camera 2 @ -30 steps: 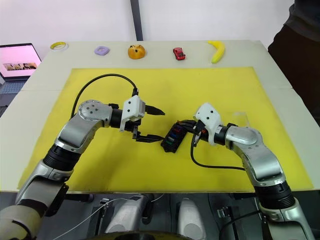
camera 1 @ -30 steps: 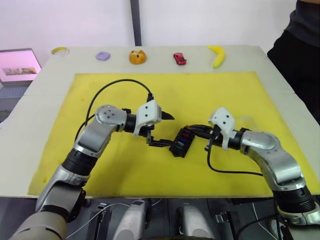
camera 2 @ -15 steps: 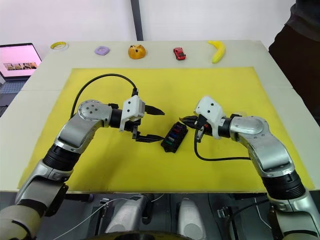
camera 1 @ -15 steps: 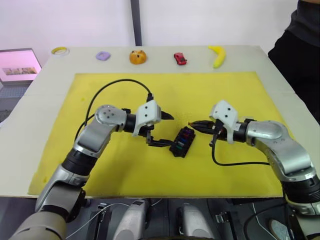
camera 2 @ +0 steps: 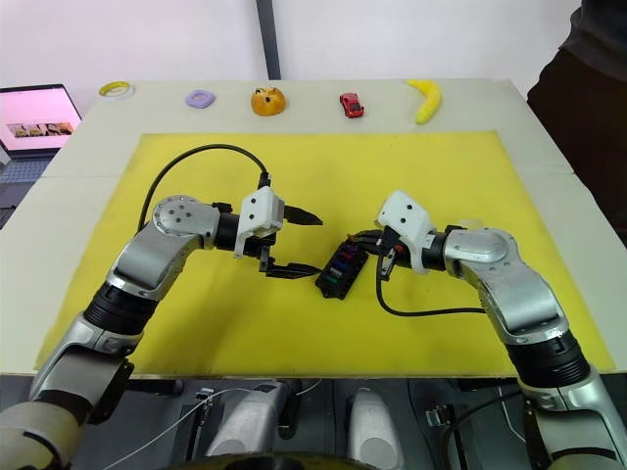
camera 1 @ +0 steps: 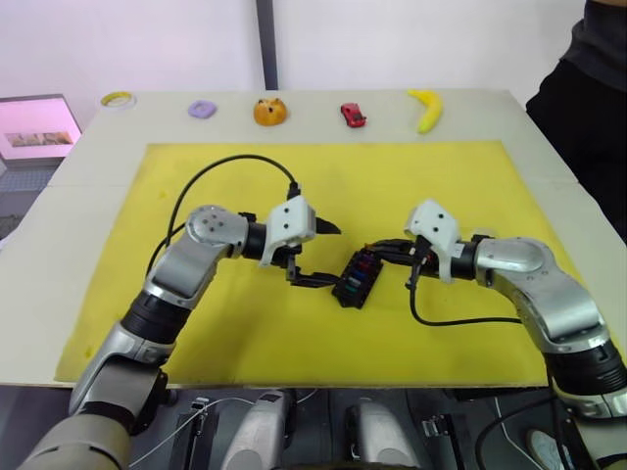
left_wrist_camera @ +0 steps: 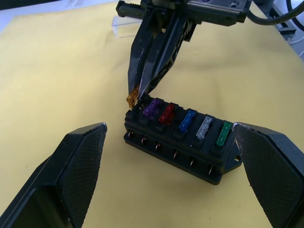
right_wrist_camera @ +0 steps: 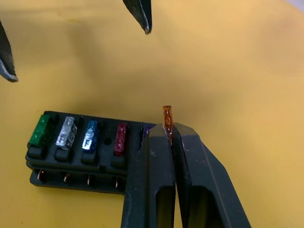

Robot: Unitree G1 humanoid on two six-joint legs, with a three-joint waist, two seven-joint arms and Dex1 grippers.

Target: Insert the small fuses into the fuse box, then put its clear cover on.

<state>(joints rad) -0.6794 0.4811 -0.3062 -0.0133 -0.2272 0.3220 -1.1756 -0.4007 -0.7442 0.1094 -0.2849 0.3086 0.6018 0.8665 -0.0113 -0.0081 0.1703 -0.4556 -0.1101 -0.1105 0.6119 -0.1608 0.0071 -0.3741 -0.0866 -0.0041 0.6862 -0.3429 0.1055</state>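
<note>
The black fuse box (camera 1: pixel 357 278) lies on the yellow mat, mid-table. In the left wrist view one row holds a purple (left_wrist_camera: pixel 152 108), a red (left_wrist_camera: pixel 167 113), a blue (left_wrist_camera: pixel 188 120), a grey (left_wrist_camera: pixel 205 127) and a green fuse (left_wrist_camera: pixel 224 134). My right gripper (camera 1: pixel 375 251) is shut on a small amber fuse (right_wrist_camera: pixel 167 118), which hangs just over the box's end slot beside the purple one. My left gripper (camera 1: pixel 333 257) stands open just left of the box, one finger on each side, holding nothing. The clear cover (left_wrist_camera: pixel 124 27) lies on the mat behind the right arm.
Along the table's far edge sit a banana (camera 1: pixel 424 108), a red toy car (camera 1: pixel 352 115), an orange object (camera 1: pixel 269 112), a purple piece (camera 1: pixel 202 109) and a tape roll (camera 1: pixel 118 99). A laptop (camera 1: pixel 34 127) is far left. A person (camera 1: pixel 588 98) stands at the right.
My right gripper, drawn back from the box half a second ago, has come back to the box's end with the amber fuse. The left arm has not moved.
</note>
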